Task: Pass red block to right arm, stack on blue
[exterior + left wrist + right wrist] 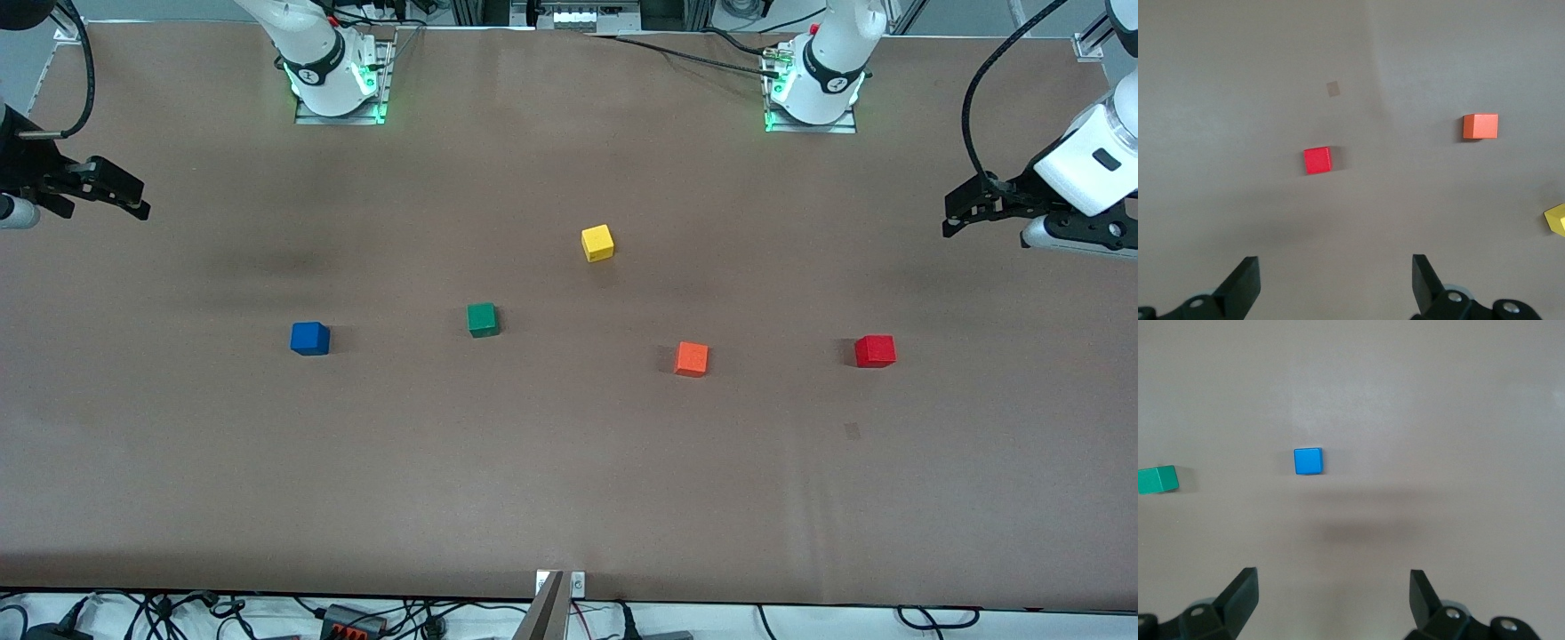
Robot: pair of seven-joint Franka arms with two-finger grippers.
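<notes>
The left gripper (1333, 283) hangs in the air over the left arm's end of the table (569, 498), its two black fingers (1245, 283) spread wide with nothing between them. In the front view it shows at the edge of the frame (965, 209), carried by a white wrist section, and it touches none of the cubes.

The right gripper (1331, 600) hangs over the right arm's end of the table, likewise spread apart and empty; in the front view (133, 200) its dark fingers point inward over bare brown surface.

The red block (875, 350) is a small bright red cube with clean square faces, its top slightly lighter than its sides. It sits flat on the table toward the left arm's end, apart from everything else; the left wrist view shows it (1317, 161) on the brown covering, clear of the fingertips.

The blue cube (309, 338) is the same size, deep blue, resting flat toward the right arm's end; the right wrist view shows it (1308, 461) well clear of that gripper.

Between these two lie a dark green cube (482, 319), an orange cube (691, 358) and a yellow cube (597, 243), the yellow one farthest from the front camera. All five stand separately, none touching.
</notes>
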